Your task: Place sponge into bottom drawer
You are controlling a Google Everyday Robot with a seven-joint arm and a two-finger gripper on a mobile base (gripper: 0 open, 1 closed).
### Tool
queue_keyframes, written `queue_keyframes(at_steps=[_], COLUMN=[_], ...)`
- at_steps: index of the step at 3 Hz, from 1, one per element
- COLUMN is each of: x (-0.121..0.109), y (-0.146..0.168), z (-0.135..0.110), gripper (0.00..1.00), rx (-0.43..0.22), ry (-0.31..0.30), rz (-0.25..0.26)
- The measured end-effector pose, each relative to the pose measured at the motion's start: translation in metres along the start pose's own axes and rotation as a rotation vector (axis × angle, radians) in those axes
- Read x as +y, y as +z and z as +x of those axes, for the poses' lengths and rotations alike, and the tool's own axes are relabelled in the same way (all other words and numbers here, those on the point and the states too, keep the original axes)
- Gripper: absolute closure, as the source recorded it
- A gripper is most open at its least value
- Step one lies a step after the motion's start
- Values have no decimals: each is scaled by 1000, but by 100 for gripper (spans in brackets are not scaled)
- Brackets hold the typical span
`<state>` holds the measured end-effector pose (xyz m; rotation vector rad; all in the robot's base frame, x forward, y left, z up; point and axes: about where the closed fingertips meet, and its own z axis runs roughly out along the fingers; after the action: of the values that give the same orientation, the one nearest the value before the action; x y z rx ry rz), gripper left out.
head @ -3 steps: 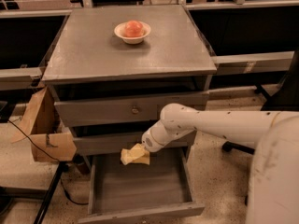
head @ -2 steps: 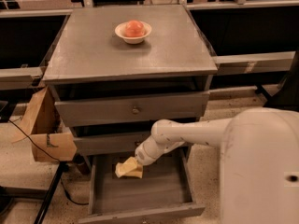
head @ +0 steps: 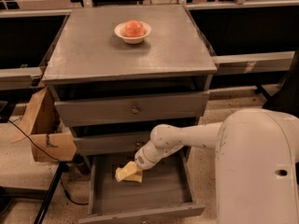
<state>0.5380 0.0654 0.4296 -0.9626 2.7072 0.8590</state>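
Since 0.7 s ago: sponge and hand slightly lower, deeper in the drawer; 1.0 s ago the sponge was up at the level of the middle drawer front. Bowl unchanged.

Robot body: white, fills the lower right, beyond the tabletop's front right corner.

Arm: runs left from the body, below the tabletop's front edge, then bends down into the drawer.

Tabletop: grey, square.

Drawer: pulled out past the front edge, floor visible.

Box: cardboard, on the floor below the front left corner.

Bowl: white, near the back edge, about mid-width, holding a reddish fruit.

Hand: inside the drawer, under the middle of the front edge, closed on the sponge's upper right end.

Sponge: pale yellow, tilted, in the back half of the drawer, left of centre. Low end at or just above the floor; cannot tell which.
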Motion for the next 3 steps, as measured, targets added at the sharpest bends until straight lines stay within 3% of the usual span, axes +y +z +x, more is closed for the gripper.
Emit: queue_keyframes(at_steps=[1, 2, 3], x=[-7, -22, -31], y=[24, 74, 134], z=[4, -5, -1], gripper=[100, 100, 100], rx=[-33, -117, -132], ry=[16, 35, 44], rz=[-50, -142, -224])
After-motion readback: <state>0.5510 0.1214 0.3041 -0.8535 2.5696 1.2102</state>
